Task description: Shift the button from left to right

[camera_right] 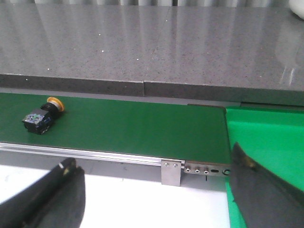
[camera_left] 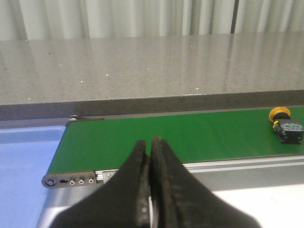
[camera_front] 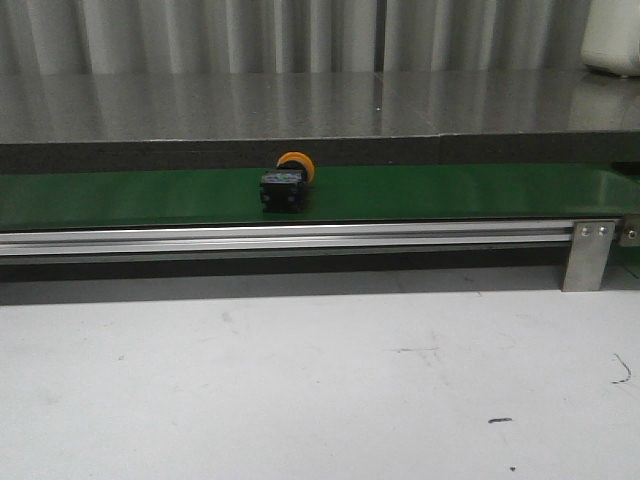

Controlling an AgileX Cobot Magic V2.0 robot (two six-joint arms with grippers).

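I see the button (camera_front: 286, 184) lying on its side on the green belt (camera_front: 450, 192), roughly mid-belt in the front view, orange cap turned toward the grey counter (camera_front: 300, 105) behind. Neither arm shows in that view, so both are well back from it.

My left gripper (camera_left: 151, 152) has its fingers (camera_left: 137, 190) pressed together, holding nothing, aimed at the belt's left end beside a blue tray (camera_left: 23, 156); the button sits well off to one side of it. My right gripper (camera_right: 156, 190) has its fingers (camera_right: 57, 190) spread wide and empty, looking at the belt's right end, where a green bin (camera_right: 266, 133) adjoins it.

My worries from here:
- If the belt runs, the button's position may change under me and a grasp aimed at this spot would miss.
- The button lies tilted, cap and boxy body uneven; a pinch across the round cap could slip or flick it off the belt toward the rail (camera_front: 300, 238) or the desk (camera_front: 300, 380).
- The left fingers must open before any approach, or they will just shove it.
- Coming in low risks striking the rail.
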